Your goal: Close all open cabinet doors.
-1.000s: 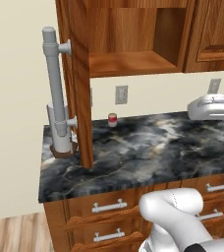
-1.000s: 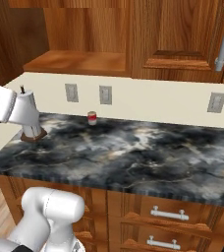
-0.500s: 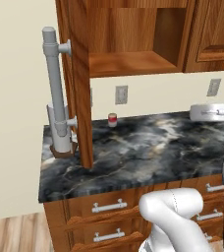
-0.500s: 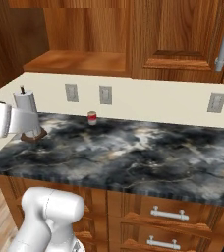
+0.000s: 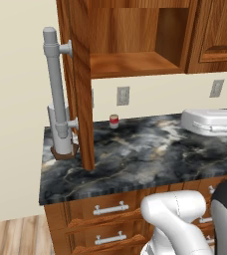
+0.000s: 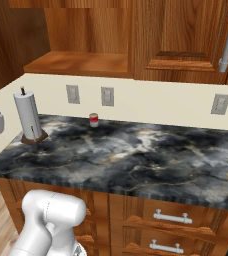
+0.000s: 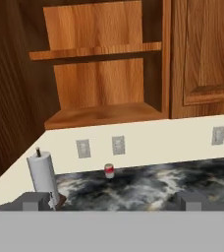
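Your open cabinet door (image 5: 80, 84) is sticking out over the bench (image 5: 135, 159). Your jaws are standing wide apart, holding nothing.

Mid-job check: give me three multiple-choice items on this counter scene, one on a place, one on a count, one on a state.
1. Where does the small red-and-white can stand?
A. On the lower shelf of the open cabinet
B. On the dark marble counter, by the wall under the outlets
C. On the floor

2. How many wall outlets show in the right base view?
A. One
B. Three
C. Five

3. What is the state of the cabinet door at the counter's left end?
A. Shut flush with the cabinet
C. Lying on the counter
B. Swung open, edge on to the left base camera

Answers:
1 B: the can sits on the counter below the outlets.
2 B: two outlets close together on the left, one farther right.
3 B: the door juts out over the counter, and the shelves behind it are bare to view.
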